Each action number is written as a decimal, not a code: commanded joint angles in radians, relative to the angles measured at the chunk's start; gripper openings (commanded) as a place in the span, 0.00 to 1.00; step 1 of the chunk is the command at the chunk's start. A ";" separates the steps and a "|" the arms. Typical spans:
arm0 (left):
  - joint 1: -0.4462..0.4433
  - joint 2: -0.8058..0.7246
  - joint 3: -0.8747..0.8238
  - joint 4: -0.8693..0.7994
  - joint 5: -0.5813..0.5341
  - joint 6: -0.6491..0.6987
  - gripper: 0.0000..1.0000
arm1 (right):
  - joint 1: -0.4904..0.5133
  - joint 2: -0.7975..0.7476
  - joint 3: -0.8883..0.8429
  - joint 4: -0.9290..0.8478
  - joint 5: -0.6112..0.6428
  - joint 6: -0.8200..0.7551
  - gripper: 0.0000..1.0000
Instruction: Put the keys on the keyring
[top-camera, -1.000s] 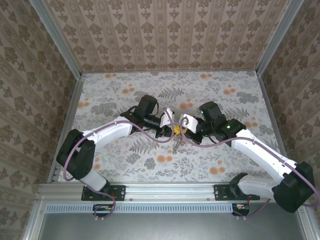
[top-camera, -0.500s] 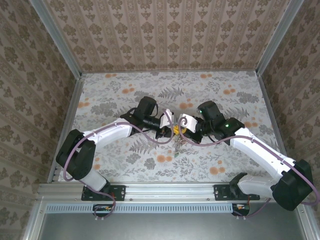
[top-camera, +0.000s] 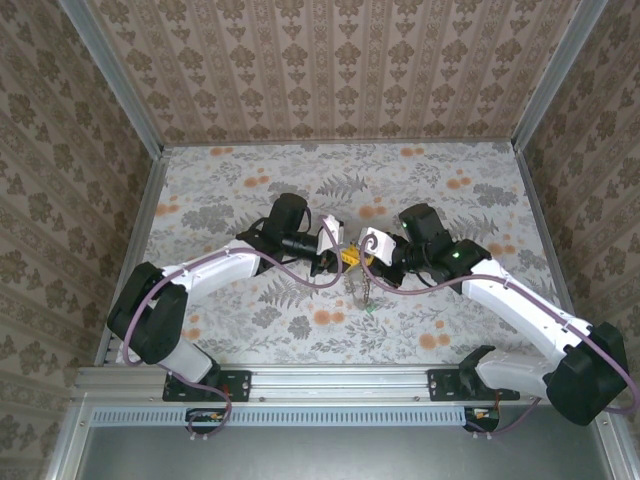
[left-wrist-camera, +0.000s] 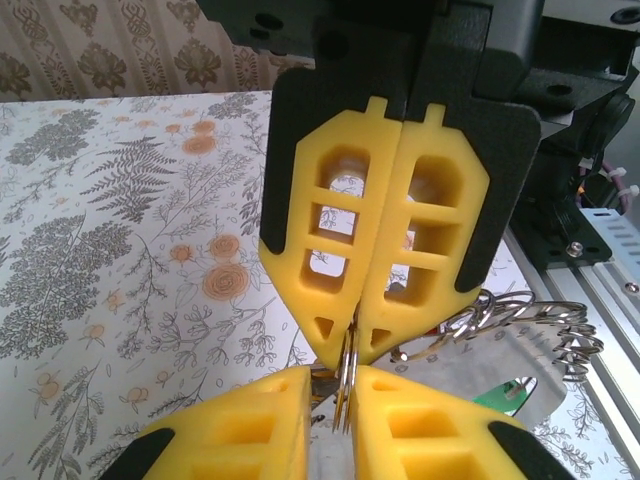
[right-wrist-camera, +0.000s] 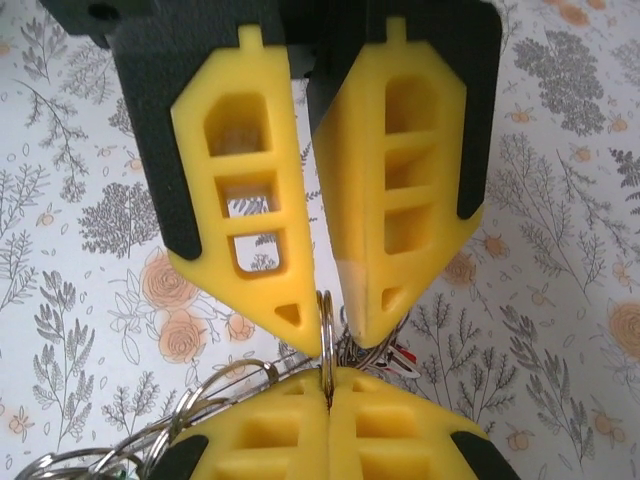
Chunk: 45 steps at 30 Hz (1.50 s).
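Mid-task: right tool clamped on keyring, left tool slightly apart around it; keys dangling, threading unconfirmed

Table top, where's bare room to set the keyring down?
The far strip of the table along the back wall, plus both side margins, lie bare. Crowded mid-table: left tool and right tool meet tip to tip at the keyring.
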 joint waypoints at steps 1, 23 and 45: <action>-0.001 0.007 0.044 -0.067 0.034 0.032 0.17 | -0.002 -0.041 -0.011 0.082 -0.064 0.018 0.01; 0.011 0.000 -0.025 0.241 0.154 -0.174 0.00 | -0.078 -0.082 -0.151 0.296 -0.171 0.108 0.15; -0.013 0.028 0.111 -0.207 0.068 0.104 0.14 | -0.082 -0.049 -0.026 0.084 -0.150 0.047 0.02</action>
